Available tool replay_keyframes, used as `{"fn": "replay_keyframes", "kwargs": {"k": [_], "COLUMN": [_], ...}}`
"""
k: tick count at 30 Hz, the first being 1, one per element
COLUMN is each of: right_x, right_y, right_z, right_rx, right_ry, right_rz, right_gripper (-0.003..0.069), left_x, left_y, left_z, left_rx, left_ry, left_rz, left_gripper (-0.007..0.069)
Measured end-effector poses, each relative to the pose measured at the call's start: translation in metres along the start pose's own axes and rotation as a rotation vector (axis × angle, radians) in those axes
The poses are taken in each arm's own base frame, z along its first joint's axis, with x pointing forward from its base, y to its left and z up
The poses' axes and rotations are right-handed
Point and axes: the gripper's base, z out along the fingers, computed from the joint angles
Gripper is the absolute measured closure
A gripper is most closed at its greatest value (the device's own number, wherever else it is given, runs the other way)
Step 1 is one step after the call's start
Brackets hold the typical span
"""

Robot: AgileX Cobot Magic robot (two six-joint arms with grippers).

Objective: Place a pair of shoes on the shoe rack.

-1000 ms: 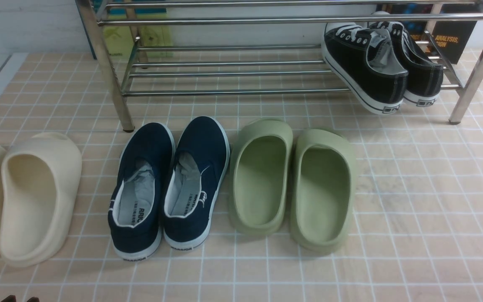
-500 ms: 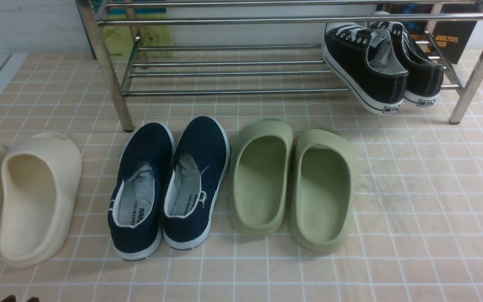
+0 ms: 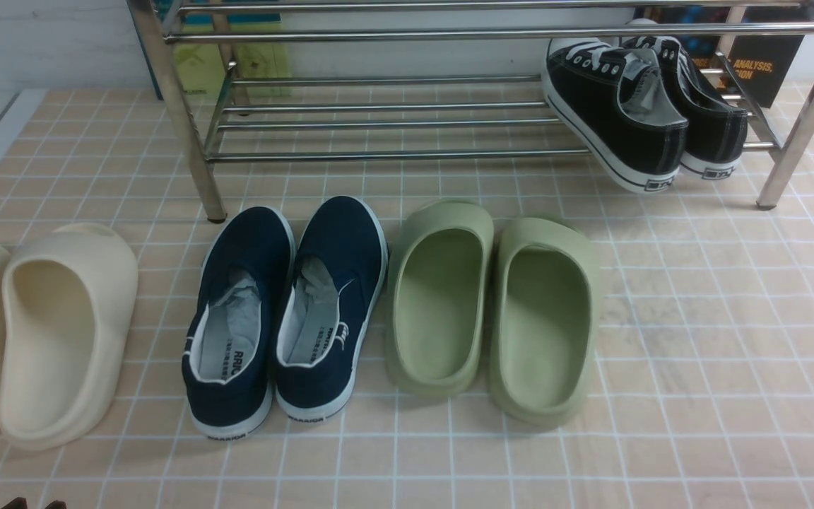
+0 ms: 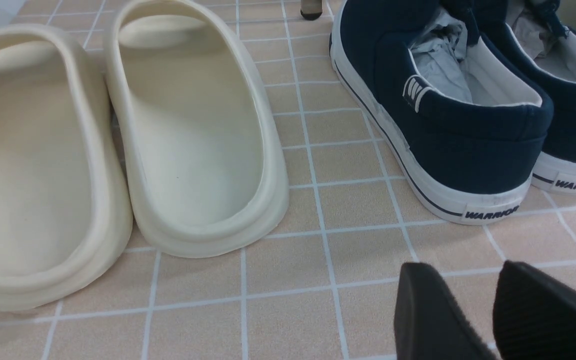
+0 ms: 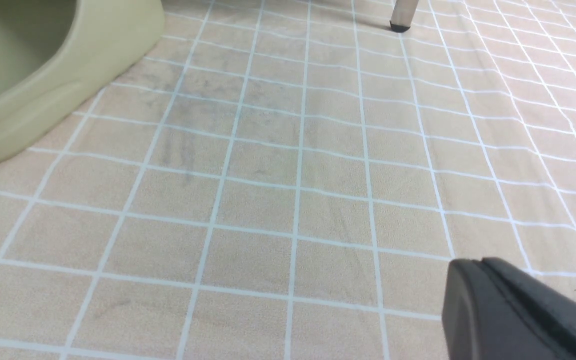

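The pair of black lace-up sneakers sits on the lower tier at the right end of the chrome shoe rack (image 3: 379, 154), toes pointing back. The left sneaker (image 3: 615, 113) is tilted, its heel hanging over the front bar; the right sneaker (image 3: 707, 113) is beside it. My left gripper (image 4: 465, 270) is open and empty, low over the tiles behind the navy shoes; only its tips (image 3: 34, 505) show at the front view's bottom edge. My right gripper (image 5: 468, 267) is shut and empty over bare tiles, and is out of the front view.
On the tiled floor in front of the rack stand cream foam slippers (image 3: 46, 332), navy slip-on shoes (image 3: 287, 311) and green foam slippers (image 3: 492, 304). The rack legs (image 3: 188, 141) stand on the floor. Boxes and books lean behind the rack.
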Motion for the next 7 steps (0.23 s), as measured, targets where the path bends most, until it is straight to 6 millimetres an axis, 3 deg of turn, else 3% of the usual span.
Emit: {"fn": "replay_keyframes", "kwargs": {"k": [7], "right_x": [0.0], "right_y": [0.0], "right_z": [0.0], "right_rx": [0.0], "right_ry": [0.0], "right_rz": [0.0], "right_gripper": [0.0661], "left_x": [0.0], "left_y": [0.0], "left_z": [0.0], "left_rx": [0.0], "left_ry": [0.0], "left_rz": [0.0], "left_gripper": [0.0384]}}
